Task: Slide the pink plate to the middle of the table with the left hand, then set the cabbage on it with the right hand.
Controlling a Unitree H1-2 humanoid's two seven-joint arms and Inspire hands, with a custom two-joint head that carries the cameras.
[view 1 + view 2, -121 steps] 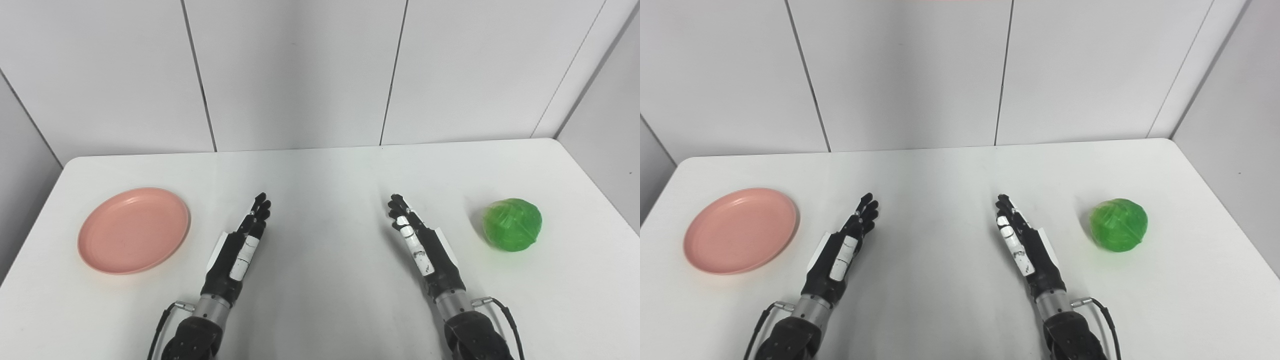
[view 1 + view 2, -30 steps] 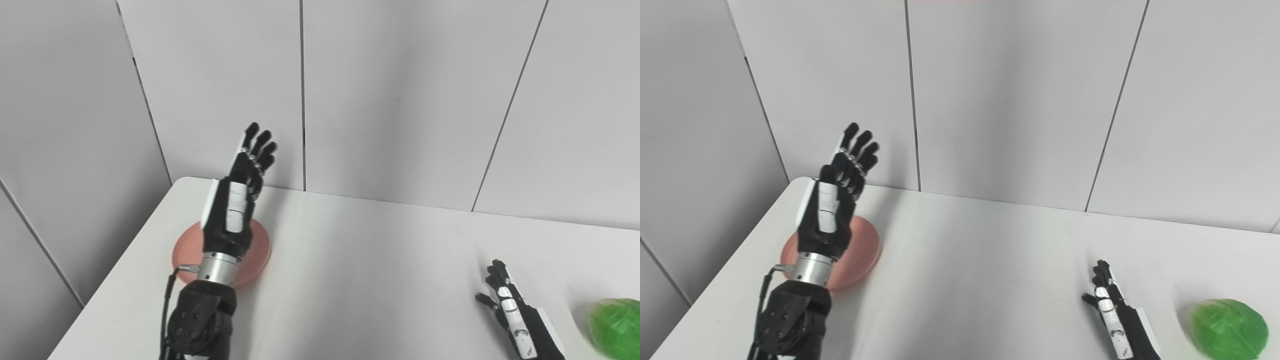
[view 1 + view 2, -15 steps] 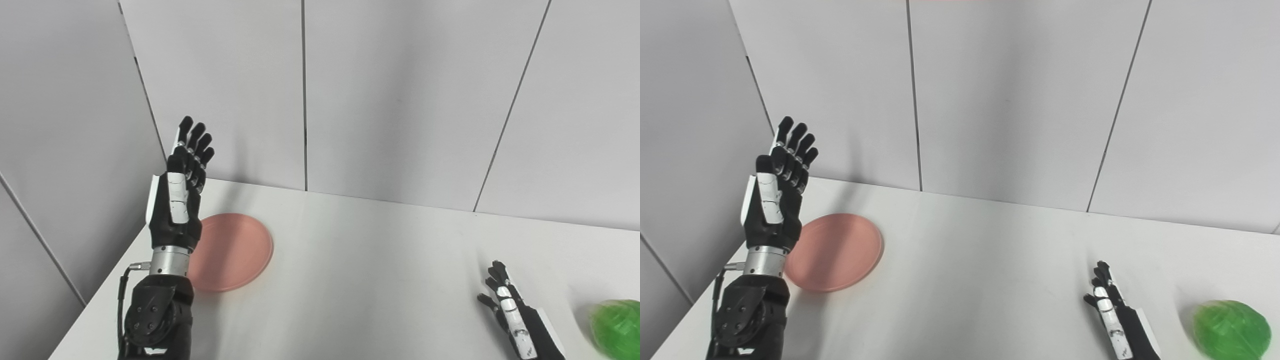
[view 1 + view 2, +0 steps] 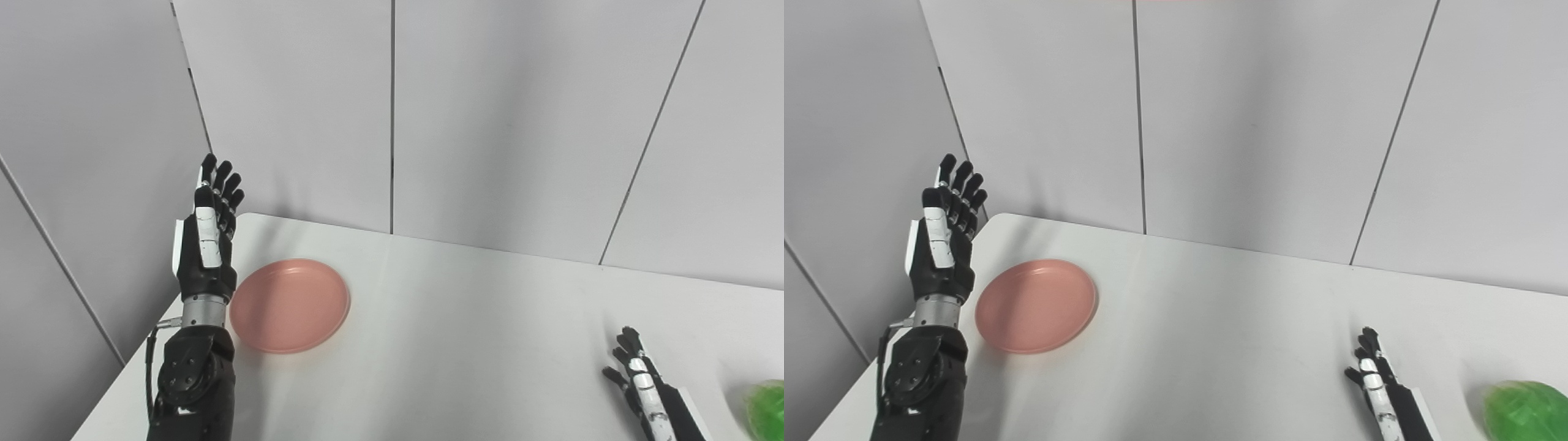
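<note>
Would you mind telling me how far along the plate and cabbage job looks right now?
Nothing looks finished. The pink plate sits near the table's left edge, not the middle. The left hand is raised, open and empty, just left of the plate and not touching it. The right hand rests open on the table, apart from the cabbage. Left: slide the plate, then place the cabbage.

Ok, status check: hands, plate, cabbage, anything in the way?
Left hand open, raised left of pink plate, no contact. Right hand open, low beside cabbage. Plate near table's left edge. Path to table middle unobstructed.
</note>
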